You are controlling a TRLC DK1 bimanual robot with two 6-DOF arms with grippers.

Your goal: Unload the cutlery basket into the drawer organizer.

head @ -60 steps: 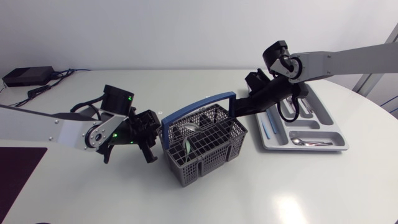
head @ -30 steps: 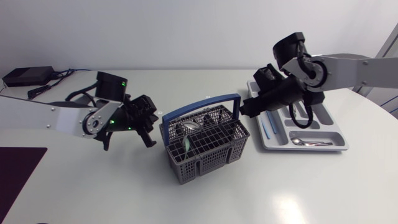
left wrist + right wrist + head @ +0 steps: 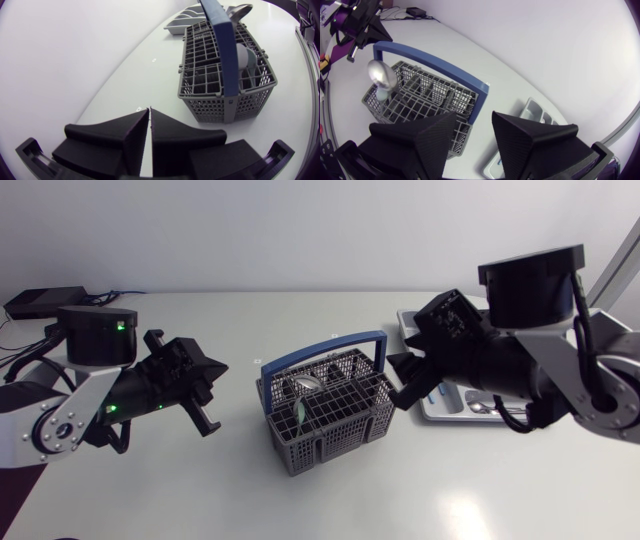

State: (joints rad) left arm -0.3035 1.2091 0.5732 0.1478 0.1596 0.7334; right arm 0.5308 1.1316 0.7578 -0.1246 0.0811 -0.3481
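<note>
the cutlery basket (image 3: 325, 408) sits mid-table with a spoon (image 3: 305, 385) standing upright in it, and the right gripper (image 3: 403, 380), fingers spread, is just beside its organizer-side end, looks nearer than the left gripper (image 3: 210, 408), which is pressed together and empty.

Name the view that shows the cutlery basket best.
The head view: the cutlery basket shows whole from above, with its compartments and blue handle. The left wrist view shows it end-on, ahead of the left gripper. In the right wrist view the right gripper hides its near side.
</note>
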